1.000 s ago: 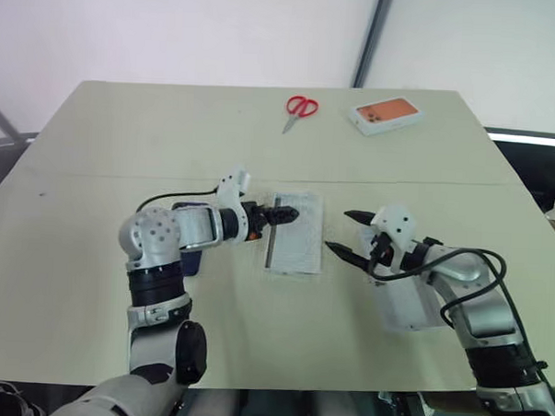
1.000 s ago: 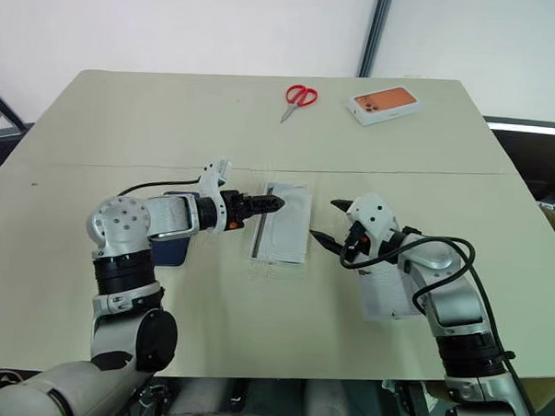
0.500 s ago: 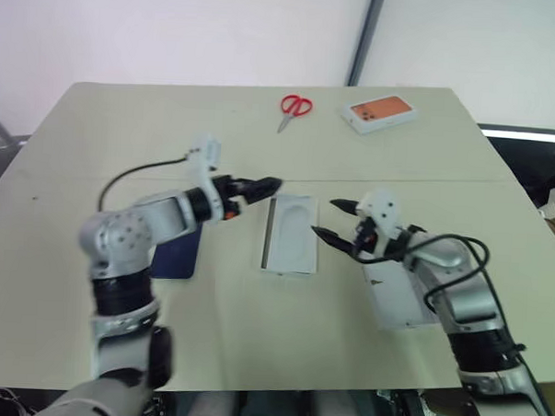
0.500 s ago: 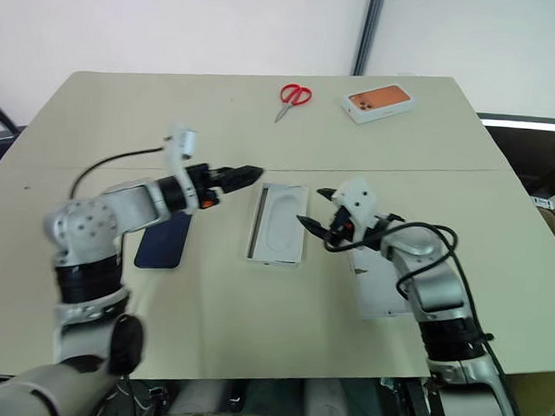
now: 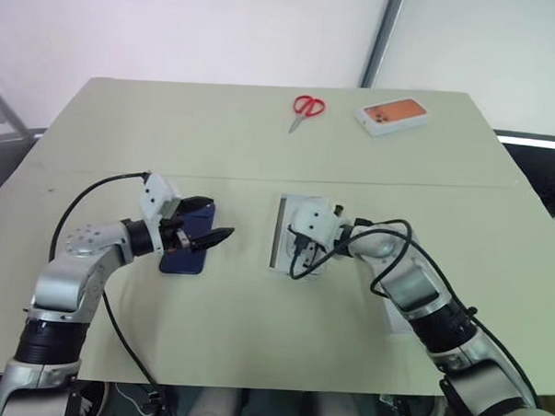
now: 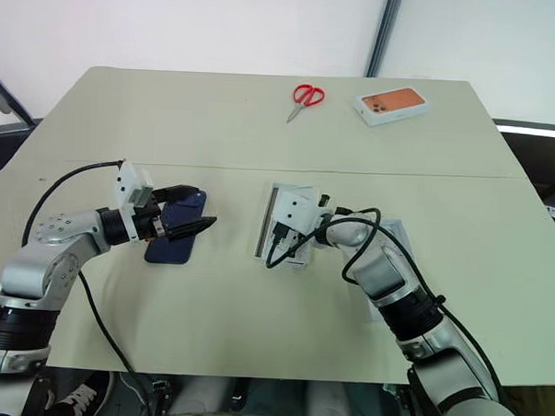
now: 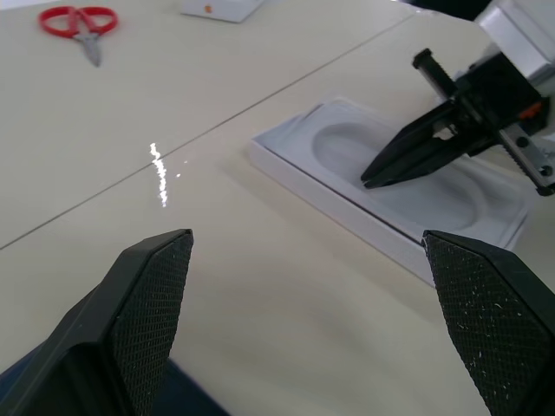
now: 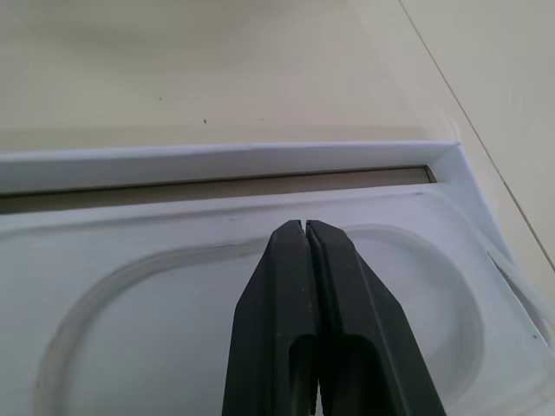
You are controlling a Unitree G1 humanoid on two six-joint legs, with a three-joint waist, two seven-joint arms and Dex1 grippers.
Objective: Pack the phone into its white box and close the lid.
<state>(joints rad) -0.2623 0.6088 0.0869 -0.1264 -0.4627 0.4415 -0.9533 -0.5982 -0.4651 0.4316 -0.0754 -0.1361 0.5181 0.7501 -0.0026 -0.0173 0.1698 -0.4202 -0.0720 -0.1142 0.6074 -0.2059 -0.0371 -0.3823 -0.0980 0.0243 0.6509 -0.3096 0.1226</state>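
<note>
Inside white box (image 5: 297,235), oval-outlined card (image 8: 260,286)

Bright, even light; small glare streak on the table (image 7: 159,173); soft shadows.

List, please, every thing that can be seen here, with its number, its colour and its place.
table: one, pale beige, under everything.
scissors: one pair, red handles, far side of the table.
box with orange top: one, white and orange, far side, right of the scissors.
phone: one, dark blue, flat on the table, on the left.
white box: one, white, middle of the table.
card with oval outline: one, white, lying in the white box.
lid: one, white, right of the white box, partly hidden by the right arm.
left gripper: one, black fingers, open, above the phone.
right gripper: one, black fingers, shut, tip over the card.
</note>
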